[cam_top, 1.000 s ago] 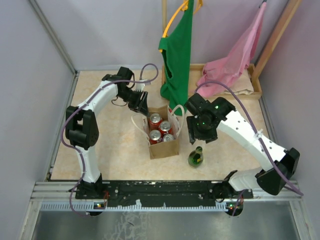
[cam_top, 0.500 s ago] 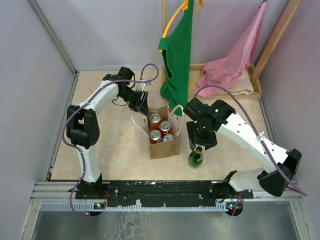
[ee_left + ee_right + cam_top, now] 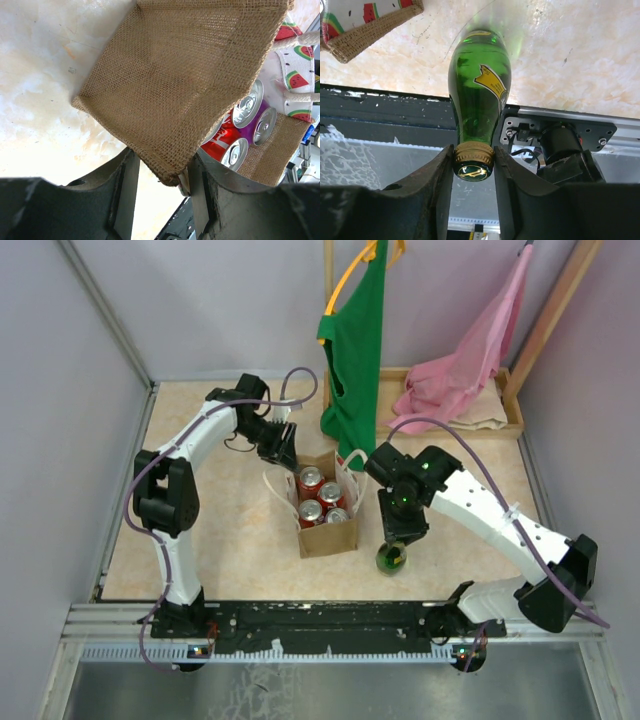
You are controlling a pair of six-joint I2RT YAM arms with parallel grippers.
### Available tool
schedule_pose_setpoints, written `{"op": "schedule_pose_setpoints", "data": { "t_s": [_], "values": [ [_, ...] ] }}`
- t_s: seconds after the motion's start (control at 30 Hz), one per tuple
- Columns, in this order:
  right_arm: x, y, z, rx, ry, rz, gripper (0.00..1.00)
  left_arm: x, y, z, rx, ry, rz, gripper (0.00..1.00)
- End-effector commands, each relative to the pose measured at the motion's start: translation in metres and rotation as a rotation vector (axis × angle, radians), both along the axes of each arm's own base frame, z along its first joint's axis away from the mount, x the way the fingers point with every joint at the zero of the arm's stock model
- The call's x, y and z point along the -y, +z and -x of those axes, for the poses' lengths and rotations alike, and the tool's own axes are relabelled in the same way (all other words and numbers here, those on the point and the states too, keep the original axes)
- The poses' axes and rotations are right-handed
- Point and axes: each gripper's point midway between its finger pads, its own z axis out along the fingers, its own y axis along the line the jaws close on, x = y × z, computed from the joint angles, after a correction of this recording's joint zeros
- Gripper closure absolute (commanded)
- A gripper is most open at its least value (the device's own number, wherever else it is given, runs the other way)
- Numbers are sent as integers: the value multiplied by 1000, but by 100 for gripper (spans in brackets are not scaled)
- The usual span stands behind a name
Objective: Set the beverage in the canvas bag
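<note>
Right wrist: right claw (image 3: 473,156) pinching green bottle (image 3: 479,100) cap, yellow label unreadable | bottle near desk (image 3: 580,60) front edge, open desk beside it | canvas bag (image 3: 170,80) corner at top left, watermelon print

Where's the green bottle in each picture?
Top external: the green bottle stands low and right of centre, beside the canvas bag.
Left wrist: partly in view at the right edge, beyond the bag.
Right wrist: it fills the middle, its cap pinched by the right gripper.
Shared landmark: the canvas bag shows in all three, here at top left.
</note>
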Motion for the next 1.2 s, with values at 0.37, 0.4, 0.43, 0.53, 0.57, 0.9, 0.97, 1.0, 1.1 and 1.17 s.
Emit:
{"op": "schedule_pose_setpoints", "data": {
  "t_s": [0.37,0.4,0.43,0.53,0.57,0.9,0.97,1.0,1.1,1.17],
  "values": [
    [-4,-9,-6,26,2,1,85,8,6,-8,43,-14,29,52],
    [-3,-9,-6,28,0,1,89,8,6,-8,44,-15,30,52],
    [-3,-9,-6,30,1,0,92,7,5,-8,43,-14,28,52],
    [-2,-8,-6,39,-4,3,95,8,5,-7,42,-15,28,52],
    [-1,-8,-6,39,-6,5,97,8,5,-7,42,-15,28,52],
    [-2,7,-13,94,-16,-6,100,8,4,-5,36,-16,26,52],
    [-1,7,-13,96,-16,-3,100,8,4,-5,37,-17,28,52],
    [-1,6,-13,94,-16,-4,100,8,4,-5,37,-17,27,52],
    [-3,8,-14,100,-17,-13,100,8,5,-6,41,-16,30,52],
    [-3,14,-16,117,-22,-17,100,8,5,-5,39,-17,28,52]
  ]
}}
